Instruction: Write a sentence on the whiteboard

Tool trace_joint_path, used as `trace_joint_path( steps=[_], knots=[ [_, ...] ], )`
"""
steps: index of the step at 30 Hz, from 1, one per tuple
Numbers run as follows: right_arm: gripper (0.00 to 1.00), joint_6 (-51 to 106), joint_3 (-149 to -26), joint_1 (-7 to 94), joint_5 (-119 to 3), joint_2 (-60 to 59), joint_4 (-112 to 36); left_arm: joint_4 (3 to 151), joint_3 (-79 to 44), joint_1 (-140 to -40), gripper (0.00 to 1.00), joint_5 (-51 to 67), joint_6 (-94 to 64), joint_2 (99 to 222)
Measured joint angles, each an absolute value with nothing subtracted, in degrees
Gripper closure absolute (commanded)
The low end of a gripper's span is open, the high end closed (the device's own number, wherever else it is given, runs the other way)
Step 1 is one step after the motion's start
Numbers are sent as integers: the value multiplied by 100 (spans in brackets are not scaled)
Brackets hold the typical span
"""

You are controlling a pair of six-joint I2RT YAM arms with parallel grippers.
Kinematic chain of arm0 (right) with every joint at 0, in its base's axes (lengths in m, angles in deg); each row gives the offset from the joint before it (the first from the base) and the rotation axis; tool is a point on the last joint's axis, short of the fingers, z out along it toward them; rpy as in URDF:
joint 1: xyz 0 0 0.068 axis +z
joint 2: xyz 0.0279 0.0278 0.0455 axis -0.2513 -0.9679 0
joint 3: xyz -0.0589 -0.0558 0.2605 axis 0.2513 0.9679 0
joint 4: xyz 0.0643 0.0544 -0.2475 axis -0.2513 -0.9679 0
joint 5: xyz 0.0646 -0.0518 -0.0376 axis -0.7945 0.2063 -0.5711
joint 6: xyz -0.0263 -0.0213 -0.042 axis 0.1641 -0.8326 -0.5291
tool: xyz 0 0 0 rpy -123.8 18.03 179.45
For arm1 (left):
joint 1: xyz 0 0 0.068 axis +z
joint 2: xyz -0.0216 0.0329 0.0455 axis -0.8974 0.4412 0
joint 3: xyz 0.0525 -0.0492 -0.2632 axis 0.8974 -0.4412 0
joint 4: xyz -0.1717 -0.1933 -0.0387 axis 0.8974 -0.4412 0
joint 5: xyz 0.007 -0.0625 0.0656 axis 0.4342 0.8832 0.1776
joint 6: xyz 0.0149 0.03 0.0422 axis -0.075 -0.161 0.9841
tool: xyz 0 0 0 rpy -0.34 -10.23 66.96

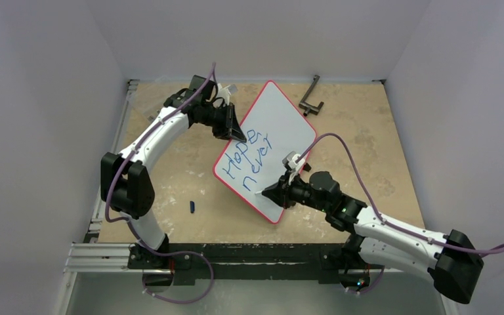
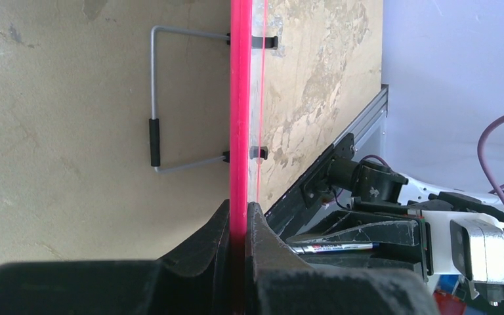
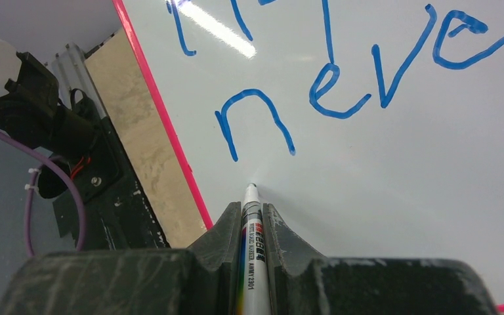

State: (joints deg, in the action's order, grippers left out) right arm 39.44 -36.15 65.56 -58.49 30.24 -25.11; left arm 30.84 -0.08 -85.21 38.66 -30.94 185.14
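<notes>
The whiteboard (image 1: 282,121), white with a red rim, stands tilted in the middle of the table. Blue lettering of the sentence (image 1: 248,159) reads "Hope" and, below it, "never" (image 3: 367,72). My left gripper (image 1: 231,130) is shut on the board's left edge; in the left wrist view the red rim (image 2: 239,98) runs straight between that left gripper's (image 2: 238,213) jaws. My right gripper (image 1: 270,191) is shut on a white marker (image 3: 252,246). The marker's tip (image 3: 251,188) is at the board surface (image 3: 420,170) just below the "n" of "never".
A small blue cap (image 1: 192,207) lies on the table near the left arm. A dark metal bracket (image 1: 311,97) rests at the back right. A wire stand (image 2: 154,141) juts out behind the board. Walls close in the table on three sides.
</notes>
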Motion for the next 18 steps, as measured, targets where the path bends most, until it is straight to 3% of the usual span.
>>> trace_joint_path(
  steps=[18],
  knots=[
    [100, 3968, -3615, 6556, -6269, 2961, -2564, 3106, -15, -8521, 100, 3868, -3053, 18512]
  ],
)
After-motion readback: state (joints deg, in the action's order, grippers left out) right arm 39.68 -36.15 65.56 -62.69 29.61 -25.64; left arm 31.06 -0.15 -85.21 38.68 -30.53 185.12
